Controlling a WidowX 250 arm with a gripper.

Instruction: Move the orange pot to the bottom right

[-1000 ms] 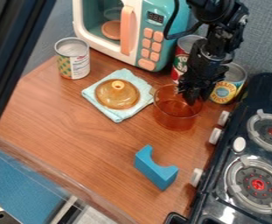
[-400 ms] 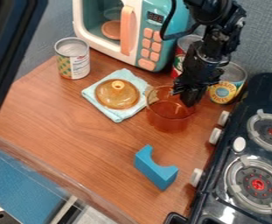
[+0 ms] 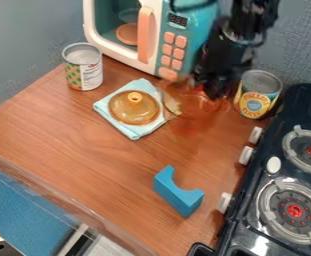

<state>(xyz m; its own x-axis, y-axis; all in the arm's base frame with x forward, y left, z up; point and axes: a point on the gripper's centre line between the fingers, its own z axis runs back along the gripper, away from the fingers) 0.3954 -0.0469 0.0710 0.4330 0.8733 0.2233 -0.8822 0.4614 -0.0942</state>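
The orange pot [image 3: 190, 114] is near the microwave [image 3: 179, 34], the hand [image 3: 212, 93] by its rim, pinching or not I cannot tell; bottom right is unreached.

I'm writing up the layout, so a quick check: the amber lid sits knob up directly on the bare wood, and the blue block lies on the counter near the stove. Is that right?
Not quite: the camera view shows the amber lid on a light-blue cloth. It does sit knob up, and the blue block lies on the counter near the stove.
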